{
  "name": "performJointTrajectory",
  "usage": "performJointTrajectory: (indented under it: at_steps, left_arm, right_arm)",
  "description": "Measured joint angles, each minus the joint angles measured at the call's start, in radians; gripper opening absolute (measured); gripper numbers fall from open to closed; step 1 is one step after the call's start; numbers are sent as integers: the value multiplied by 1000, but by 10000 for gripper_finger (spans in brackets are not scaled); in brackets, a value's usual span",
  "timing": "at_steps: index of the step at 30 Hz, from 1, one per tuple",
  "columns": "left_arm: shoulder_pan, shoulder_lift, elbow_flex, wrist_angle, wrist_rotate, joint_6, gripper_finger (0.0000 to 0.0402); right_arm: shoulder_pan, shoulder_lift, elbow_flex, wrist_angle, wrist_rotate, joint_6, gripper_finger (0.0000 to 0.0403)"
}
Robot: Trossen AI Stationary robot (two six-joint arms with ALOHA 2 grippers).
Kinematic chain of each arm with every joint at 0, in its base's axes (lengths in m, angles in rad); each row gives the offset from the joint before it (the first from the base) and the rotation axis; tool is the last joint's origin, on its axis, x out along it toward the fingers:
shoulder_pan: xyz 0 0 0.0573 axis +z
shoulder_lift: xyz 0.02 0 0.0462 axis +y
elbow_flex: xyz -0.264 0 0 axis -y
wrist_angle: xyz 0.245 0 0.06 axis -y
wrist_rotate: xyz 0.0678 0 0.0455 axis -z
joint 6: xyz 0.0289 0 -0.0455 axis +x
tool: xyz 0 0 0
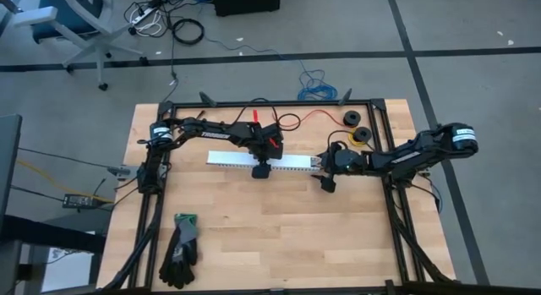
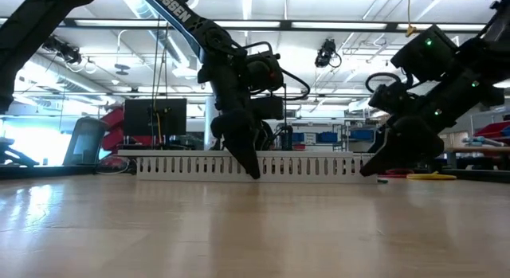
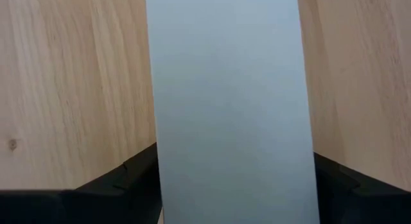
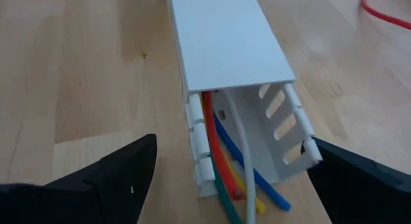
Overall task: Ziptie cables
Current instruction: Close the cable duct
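A long white slotted channel with its lid on lies flat on the wooden table. The cables, thin green, yellow, blue, white and orange-red wires, lie inside it. Their ends poke out of its open right end. My left gripper stands over the channel a little right of its middle, closed on its width. My right gripper is open at that right end, one finger on each side of it, with the wire ends between them. In the low view it hangs just above the tabletop. My left gripper clasps the channel between its two fingers, one on each long side wall, a little right of the channel's middle. The fingers come down steeply from above and lie across the channel. The channel rests flat on the table, lid up.
A single red wire and two black spools lie at the far right of the table. Dark gloves lie near the front left. A black frame borders the table. Bare wood stretches in front of the channel.
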Motion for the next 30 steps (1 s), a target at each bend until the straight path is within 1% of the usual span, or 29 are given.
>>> performJointTrajectory:
  at_steps: [8, 11, 16, 24, 30]
  left_arm:
    - [2, -1, 2, -57, 0, 97, 278]
    - [2, -1, 2, -60, -1, 101, 278]
    - [8, -1, 2, -60, 0, 102, 278]
    - [8, -1, 1, -55, 0, 99, 278]
    - [8, -1, 1, -42, 0, 74, 278]
  right_arm:
    - [0, 83, 0, 68, 0, 55, 327]
    - [0, 102, 0, 111, -3, 53, 310]
    - [0, 126, 0, 178, -2, 45, 305]
    - [0, 136, 0, 191, -12, 55, 302]
    - [0, 135, 0, 190, -28, 55, 270]
